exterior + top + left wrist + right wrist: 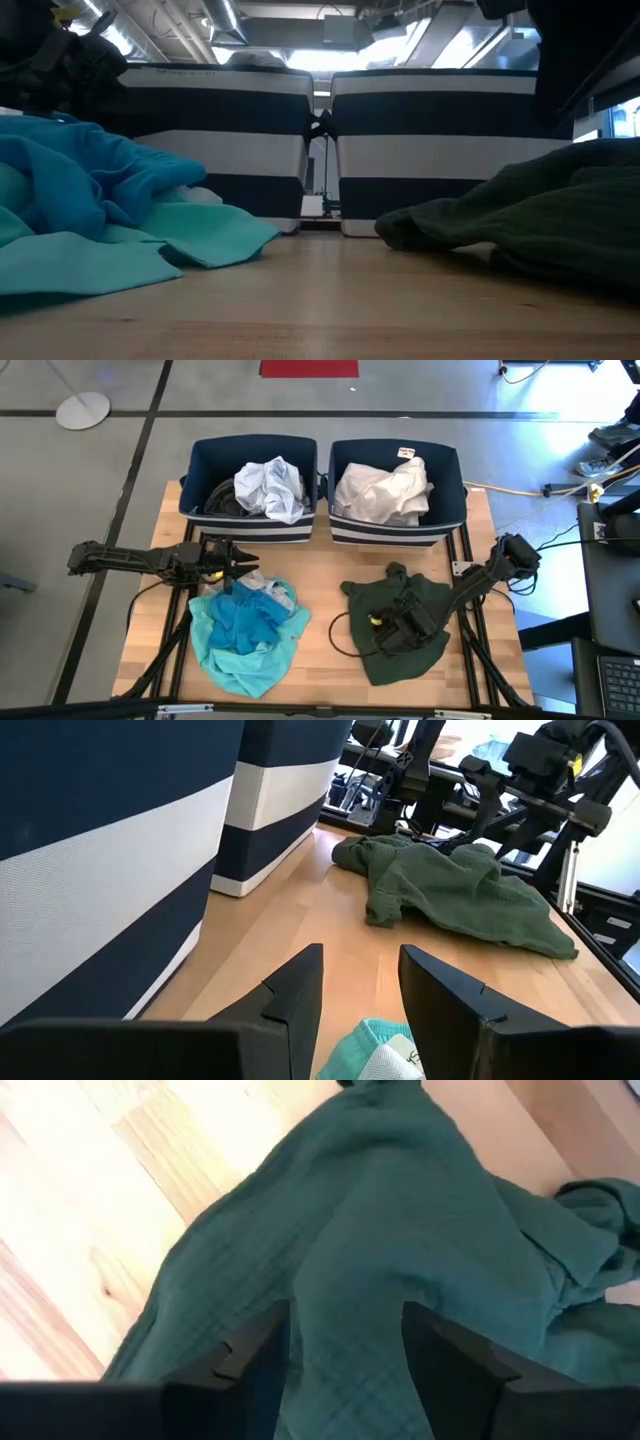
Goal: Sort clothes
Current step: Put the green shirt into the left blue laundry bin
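Lying across the lower right of the high view, a dark green garment [400, 622] spreads over the wooden tabletop [320, 575], and the right hand [392, 628] hovers above it. In the right wrist view its two fingers [250, 1360] stand spread, with a raised fold of the green cloth [350, 1280] below them.

At lower left of the high view a turquoise blue garment [245, 630] lies crumpled on the tabletop. The left hand [235, 560] is just above that heap in the frame, near the front of the left bin [252, 495]. The left wrist view shows its fingers [300, 985] apart and holding nothing, a corner of the turquoise cloth [375, 1045] just under them.

Two navy bins with white stripes stand side by side along the upper middle of the high view. The left bin holds a pale grey-white garment [270, 485] and a dark one [220, 500]. The right bin [395, 495] holds a white garment [385, 490].
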Action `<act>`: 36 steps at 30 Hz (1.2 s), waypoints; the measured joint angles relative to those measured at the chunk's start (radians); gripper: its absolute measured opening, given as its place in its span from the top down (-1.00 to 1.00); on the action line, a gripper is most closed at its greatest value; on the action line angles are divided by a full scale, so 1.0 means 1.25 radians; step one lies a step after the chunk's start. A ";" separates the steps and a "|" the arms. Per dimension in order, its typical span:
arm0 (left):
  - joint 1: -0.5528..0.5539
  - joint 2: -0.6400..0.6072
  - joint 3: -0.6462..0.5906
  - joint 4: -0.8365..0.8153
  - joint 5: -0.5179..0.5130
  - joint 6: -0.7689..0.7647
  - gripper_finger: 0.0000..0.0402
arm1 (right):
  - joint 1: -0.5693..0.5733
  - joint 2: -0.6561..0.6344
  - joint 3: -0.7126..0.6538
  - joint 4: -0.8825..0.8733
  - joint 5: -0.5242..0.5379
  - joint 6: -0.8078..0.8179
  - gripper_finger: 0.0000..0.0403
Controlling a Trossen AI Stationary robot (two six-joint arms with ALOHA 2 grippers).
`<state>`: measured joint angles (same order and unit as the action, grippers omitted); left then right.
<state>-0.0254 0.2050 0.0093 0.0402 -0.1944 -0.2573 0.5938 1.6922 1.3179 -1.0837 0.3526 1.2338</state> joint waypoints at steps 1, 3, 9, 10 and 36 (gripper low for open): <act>0.000 0.000 0.000 0.000 0.000 0.000 0.38 | 0.001 -0.005 -0.005 0.008 0.003 0.000 0.04; 0.000 0.000 0.000 0.000 0.000 -0.001 0.38 | 0.001 -0.005 -0.008 0.011 0.004 -0.003 0.04; 0.000 0.000 0.000 0.000 0.000 0.005 0.38 | 0.001 -0.004 -0.008 0.031 0.004 -0.006 0.04; 0.000 0.000 0.000 0.000 0.000 0.008 0.38 | 0.001 -0.004 -0.008 0.033 0.004 -0.005 0.04; 0.000 0.000 0.000 -0.001 0.005 0.002 0.38 | -0.074 -0.003 -0.101 0.164 -0.129 -0.027 -0.50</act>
<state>-0.0254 0.2054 0.0091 0.0384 -0.1883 -0.2547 0.5017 1.6878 1.1919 -0.8791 0.1912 1.2005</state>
